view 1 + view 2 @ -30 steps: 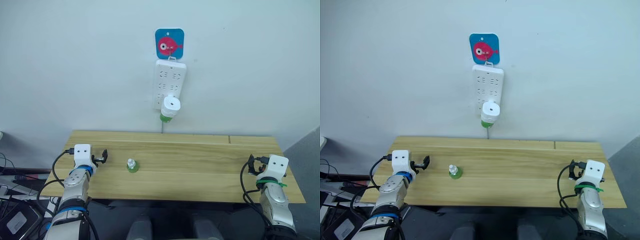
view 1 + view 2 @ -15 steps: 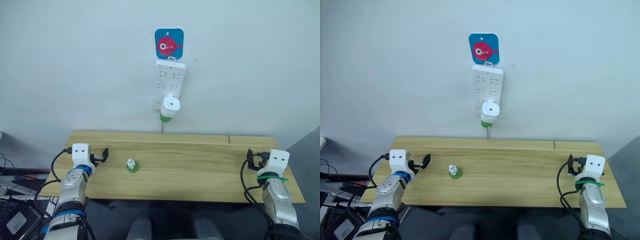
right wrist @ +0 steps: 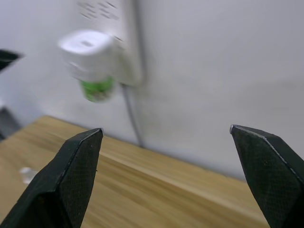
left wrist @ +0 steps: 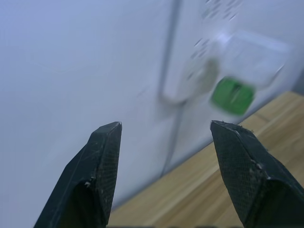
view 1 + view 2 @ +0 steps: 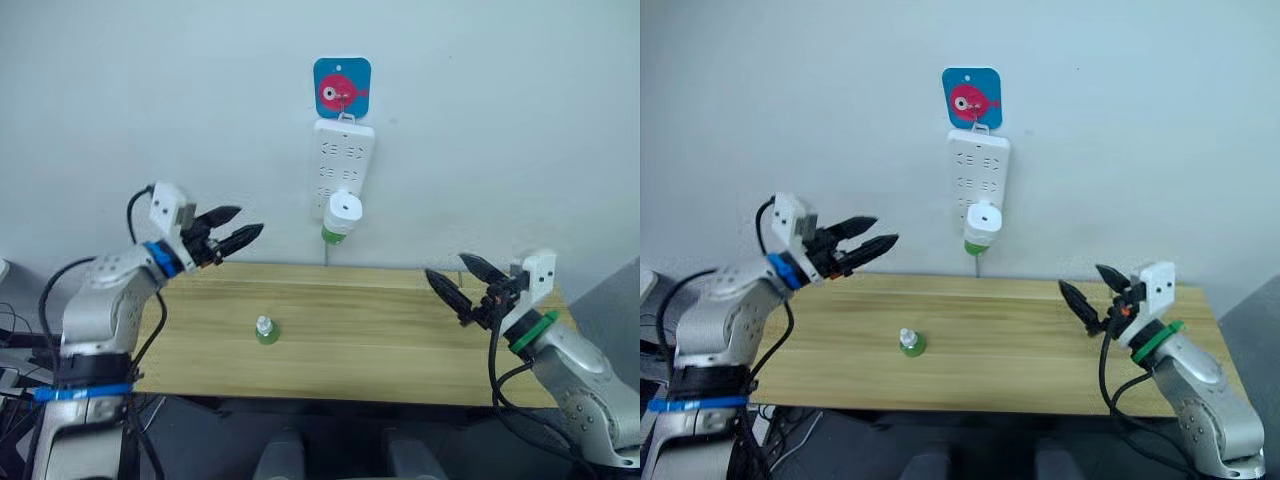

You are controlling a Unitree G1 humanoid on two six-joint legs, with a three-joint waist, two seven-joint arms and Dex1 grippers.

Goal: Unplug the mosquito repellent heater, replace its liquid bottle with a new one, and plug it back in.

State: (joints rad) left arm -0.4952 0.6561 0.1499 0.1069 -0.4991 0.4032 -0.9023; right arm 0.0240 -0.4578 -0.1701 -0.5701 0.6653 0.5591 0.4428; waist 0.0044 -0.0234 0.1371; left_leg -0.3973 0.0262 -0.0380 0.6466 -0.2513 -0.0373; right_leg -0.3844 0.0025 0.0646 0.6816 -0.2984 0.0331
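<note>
The mosquito repellent heater point(image 5: 343, 208) is a small white unit plugged into the bottom of the white power strip point(image 5: 344, 155) on the wall, with its green liquid bottle point(image 5: 332, 235) hanging below. A second small green bottle with a white cap point(image 5: 265, 330) stands upright on the wooden table point(image 5: 400, 340), left of centre. My left gripper point(image 5: 250, 219) hangs open in the air left of the heater, fingers pointing toward it. To the heater's right and lower, my right gripper point(image 5: 445, 265) is open over the table. The heater point(image 3: 88, 47) shows ahead of the open right fingers.
A blue tag with a red fish point(image 5: 342, 87) hangs above the power strip, and its cord point(image 5: 326, 252) drops behind the table. The table's back edge meets the wall. Cables lie on the floor at the left point(image 5: 15, 340).
Both arms have risen from the table's front corners. The left gripper now sits high near the wall left of the heater; the right gripper has swung inward over the table.
</note>
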